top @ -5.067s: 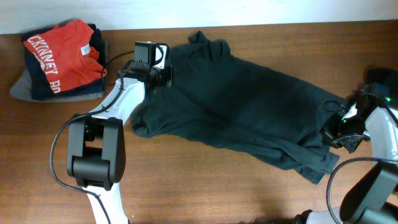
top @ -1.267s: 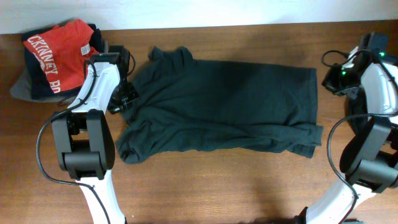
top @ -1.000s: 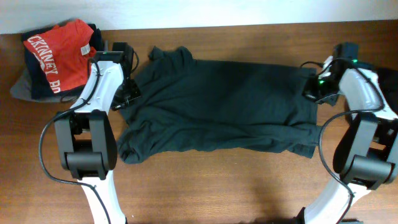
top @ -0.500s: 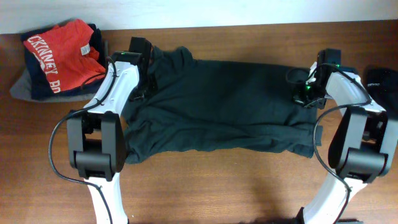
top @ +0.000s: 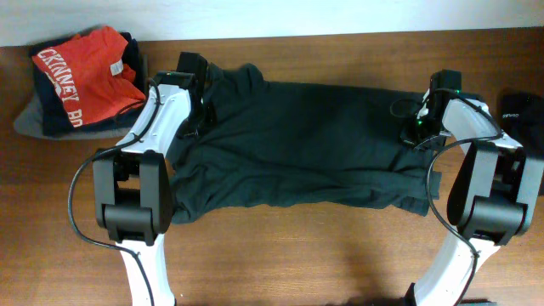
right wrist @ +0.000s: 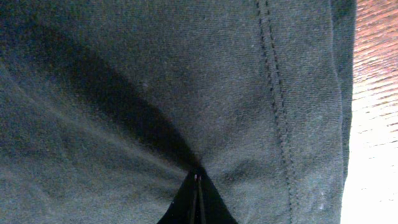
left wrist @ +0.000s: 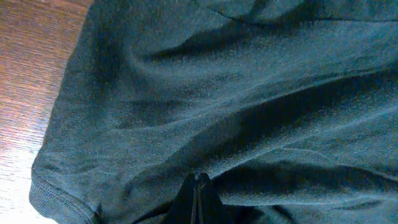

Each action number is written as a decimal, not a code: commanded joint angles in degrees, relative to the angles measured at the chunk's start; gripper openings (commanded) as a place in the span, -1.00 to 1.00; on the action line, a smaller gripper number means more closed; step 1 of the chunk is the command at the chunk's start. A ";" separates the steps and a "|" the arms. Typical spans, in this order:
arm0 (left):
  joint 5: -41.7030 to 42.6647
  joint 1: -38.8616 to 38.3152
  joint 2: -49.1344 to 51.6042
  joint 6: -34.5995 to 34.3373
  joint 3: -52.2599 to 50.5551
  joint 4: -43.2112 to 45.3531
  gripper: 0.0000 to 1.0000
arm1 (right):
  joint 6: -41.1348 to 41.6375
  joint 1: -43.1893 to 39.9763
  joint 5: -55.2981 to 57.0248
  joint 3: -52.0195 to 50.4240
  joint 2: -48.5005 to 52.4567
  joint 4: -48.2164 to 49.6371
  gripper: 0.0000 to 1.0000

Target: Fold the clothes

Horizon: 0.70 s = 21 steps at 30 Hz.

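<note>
**Overhead:** You have one dark green T-shirt (top: 314,140) spread lengthwise across the table (top: 280,255). It is wrinkled and no fold has been made, so the folding is all ahead of you. The left end effector (top: 202,109) sits on the shirt's collar end and the right end effector (top: 414,132) on its hem end. At the far left corner there is one pile (top: 51,119) of darker folded cloth with one red shirt (top: 85,64) on top. One black item (top: 523,106) lies at the right edge, and I cannot tell what it is.

**Left wrist:** The end effector (left wrist: 196,202) is pinched shut, and shirt fabric (left wrist: 217,93) puckers into its tips beside a sleeve cuff.

**Right wrist:** The end effector (right wrist: 198,199) is likewise closed narrow on cloth, just inside the stitched hem (right wrist: 273,93).
</note>
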 commanded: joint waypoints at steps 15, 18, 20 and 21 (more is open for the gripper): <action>0.42 0.00 1.62 2.21 -0.07 4.00 -0.98 | -7.52 -2.49 4.74 -0.50 5.68 12.66 -0.92; 0.39 0.00 1.73 2.21 -0.07 4.04 -0.98 | -7.50 -2.51 8.28 0.09 6.14 13.70 -0.91; 0.37 0.00 1.81 2.25 -0.07 4.55 -0.97 | -7.52 -2.51 11.34 0.87 6.16 13.46 -0.90; 0.37 0.00 1.97 2.40 -0.07 4.96 -0.98 | -7.52 -2.49 12.26 1.77 6.16 12.39 -0.90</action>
